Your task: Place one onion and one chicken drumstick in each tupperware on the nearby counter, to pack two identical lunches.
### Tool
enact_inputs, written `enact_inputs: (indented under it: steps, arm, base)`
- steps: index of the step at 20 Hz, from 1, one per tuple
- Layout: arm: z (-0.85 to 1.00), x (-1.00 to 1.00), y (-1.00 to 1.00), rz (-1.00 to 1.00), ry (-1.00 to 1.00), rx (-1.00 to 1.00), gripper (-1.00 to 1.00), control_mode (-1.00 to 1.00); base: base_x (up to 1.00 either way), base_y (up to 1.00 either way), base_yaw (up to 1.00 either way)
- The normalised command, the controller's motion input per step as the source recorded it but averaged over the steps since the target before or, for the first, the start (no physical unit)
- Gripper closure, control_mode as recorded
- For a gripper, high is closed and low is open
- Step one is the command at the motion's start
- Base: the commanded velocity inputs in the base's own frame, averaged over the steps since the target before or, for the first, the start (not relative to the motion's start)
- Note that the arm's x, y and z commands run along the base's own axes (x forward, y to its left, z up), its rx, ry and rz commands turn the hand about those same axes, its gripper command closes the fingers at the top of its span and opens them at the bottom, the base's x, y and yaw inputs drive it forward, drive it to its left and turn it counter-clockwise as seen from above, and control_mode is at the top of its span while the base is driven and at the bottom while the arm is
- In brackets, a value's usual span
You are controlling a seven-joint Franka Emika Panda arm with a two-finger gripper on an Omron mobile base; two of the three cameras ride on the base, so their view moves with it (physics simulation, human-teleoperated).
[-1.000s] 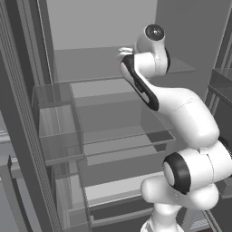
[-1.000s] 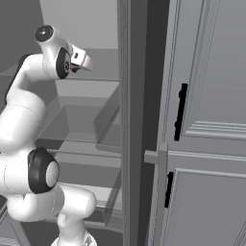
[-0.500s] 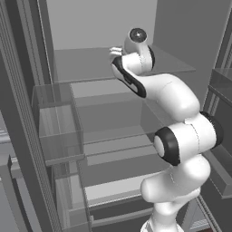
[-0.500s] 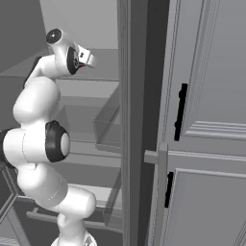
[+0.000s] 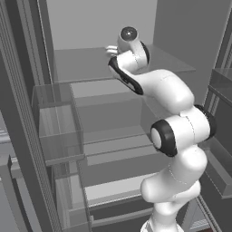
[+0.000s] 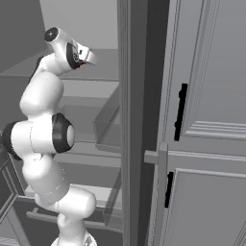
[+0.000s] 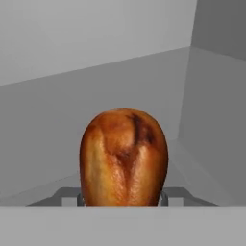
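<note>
While fingers (image 7: 123, 199) pinch chicken drumstick (image 7: 123, 158), glossy orange-brown bulb faces camera.

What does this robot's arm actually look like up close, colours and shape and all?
The arm is a chain of fat, rounded, glossy white segments, joined by dark, nearly black rings and caps at the joints. No loose cables show. At its tip sits a small pale end effector, with dark details beside it.
</note>
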Motion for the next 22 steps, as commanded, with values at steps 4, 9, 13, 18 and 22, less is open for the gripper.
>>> enact_inputs:
  steps: [4, 9, 13, 18, 22]
  arm:
    - [-0.14, -0.45, 0.0, -0.03, -0.4, -0.01, 1.0, -1.0]
    - [0.31, -1.0, -0.01, -0.05, -0.06, 0.07, 1.0, -1.0]
    - [0.81, -1.0, 0.0, -0.1, 0.31, 0.16, 1.0, -1.0]
    - [0.27, -1.0, 0.0, -0.06, 0.32, 0.09, 1.0, -1.0]
    - [-1.0, -1.0, -0.1, 0.0, -0.08, -0.09, 1.0, -1.0]
  base:
    - [0.0, 0.0, 0.0]
    - [0.0, 0.0, 0.0]
    - [0.0, 0.0, 0.0]
    - [0.0, 0.0, 0.0]
    - [0.0, 0.0, 0.0]
